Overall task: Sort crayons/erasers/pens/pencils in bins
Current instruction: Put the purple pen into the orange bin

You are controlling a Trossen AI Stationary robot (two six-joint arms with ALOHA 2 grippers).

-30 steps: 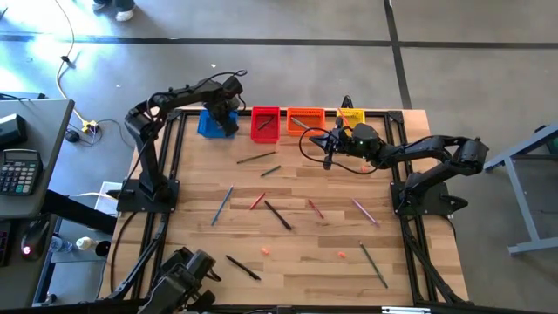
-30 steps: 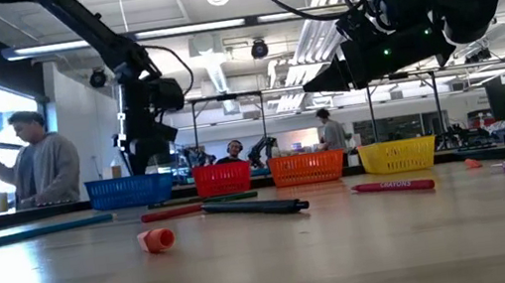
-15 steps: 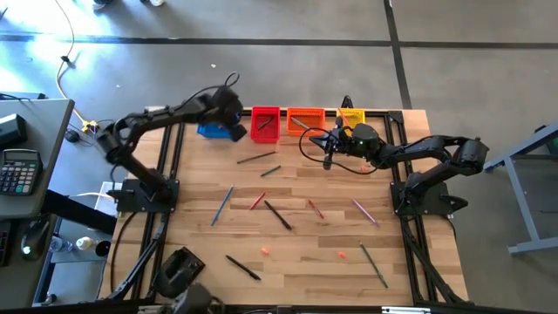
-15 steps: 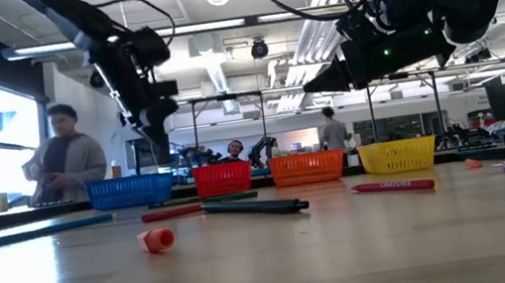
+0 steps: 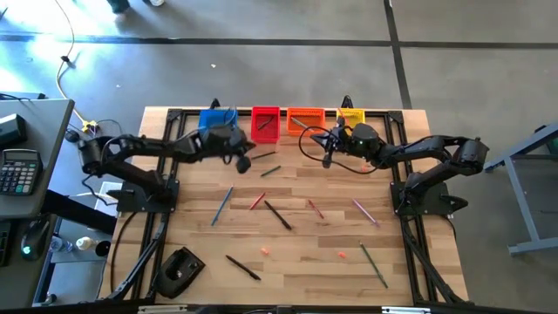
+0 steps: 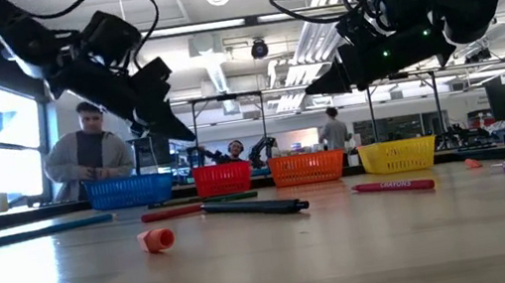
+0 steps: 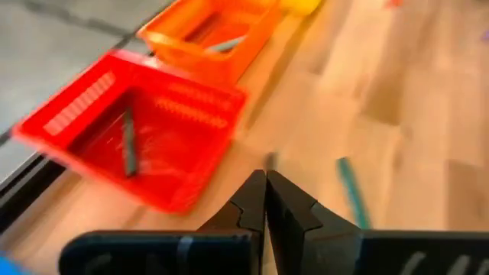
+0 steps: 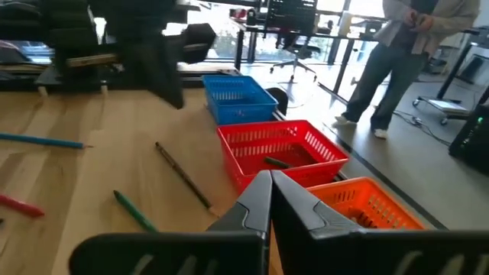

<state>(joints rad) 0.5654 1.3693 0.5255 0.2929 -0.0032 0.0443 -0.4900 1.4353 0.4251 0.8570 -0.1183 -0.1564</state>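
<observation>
Four bins stand in a row along the far edge: blue (image 5: 216, 118), red (image 5: 265, 124), orange (image 5: 305, 119) and yellow (image 5: 350, 115). Thin sticks lie scattered on the wood, among them a dark pencil (image 5: 255, 158), a green stick (image 5: 270, 171) and a black pen (image 5: 279, 215). Two small pink-red erasers (image 5: 265, 251) (image 5: 342, 255) lie toward the near edge. My left gripper (image 5: 245, 160) hangs shut and empty above the table just in front of the blue and red bins, slanting down. My right gripper (image 5: 328, 160) hovers shut and empty in front of the orange bin.
The red bin (image 7: 137, 130) and orange bin (image 7: 210, 30) each hold a stick. A person (image 6: 89, 156) stands behind the table's far left. A calculator (image 5: 19, 170) sits on a side desk. A dark device (image 5: 179, 269) lies at the near left edge.
My left gripper has swung away from above the blue bin, toward the table's right and near side, and has tipped from pointing steeply down to a shallower slant. The person behind the table has walked to the right.
</observation>
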